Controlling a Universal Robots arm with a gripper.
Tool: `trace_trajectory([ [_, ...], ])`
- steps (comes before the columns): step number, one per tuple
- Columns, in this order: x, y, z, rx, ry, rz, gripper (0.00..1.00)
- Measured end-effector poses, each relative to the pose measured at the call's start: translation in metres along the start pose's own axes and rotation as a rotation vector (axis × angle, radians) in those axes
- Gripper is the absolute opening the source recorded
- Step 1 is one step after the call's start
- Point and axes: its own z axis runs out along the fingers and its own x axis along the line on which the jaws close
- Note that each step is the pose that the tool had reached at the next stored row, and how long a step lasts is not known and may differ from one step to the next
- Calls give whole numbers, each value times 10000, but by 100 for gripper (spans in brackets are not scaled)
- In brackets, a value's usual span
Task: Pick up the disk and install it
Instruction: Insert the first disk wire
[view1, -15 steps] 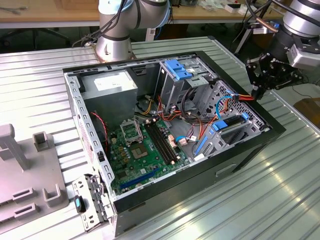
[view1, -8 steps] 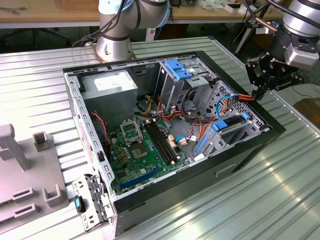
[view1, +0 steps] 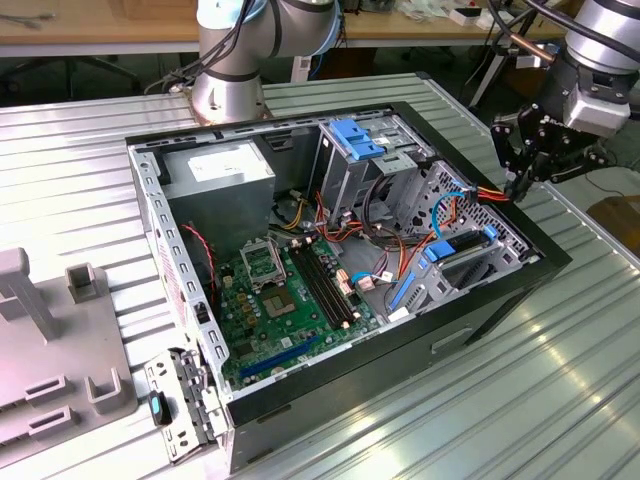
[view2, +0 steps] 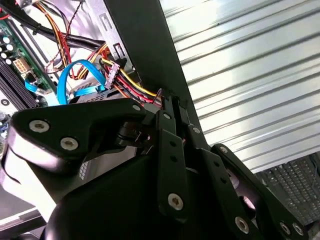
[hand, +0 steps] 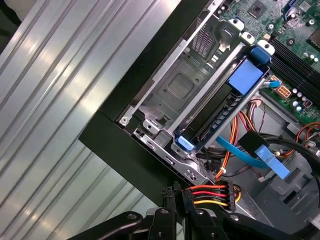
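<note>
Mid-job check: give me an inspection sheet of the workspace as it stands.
Surface: ribbed metal table carrying an open computer case.
Job's things: disk lying in the grey drive cage.
Clutter: grey fixture block at the exterior view's left.
Grippers: claw shut on the power cable at the case rim.
Cables: blue data cable looped inside the case.
Surroundings: arm base behind the case; wooden bench beyond.

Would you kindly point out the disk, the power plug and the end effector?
Disk (hand: 220, 114), first wrist view: dark body.
Power plug (hand: 207, 192), first wrist view: black housing.
End effector (view1: 518, 186), exterior view: between fingertips.
</note>
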Motion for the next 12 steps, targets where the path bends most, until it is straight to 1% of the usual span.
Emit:
trace_trajectory([
  [2,0,0,0,-24,14,244,17],
  [3,0,0,0,-46,27,475,17],
  [4,0,0,0,-81,47,835,17],
  [6,0,0,1,-111,64,1141,17],
  [7,0,0,1,-135,78,1386,17],
  [10,-1,1,0,-175,103,1803,17],
  [11,-13,15,-3,-178,105,1824,17],
  [12,-37,45,-6,-180,105,1837,17],
])
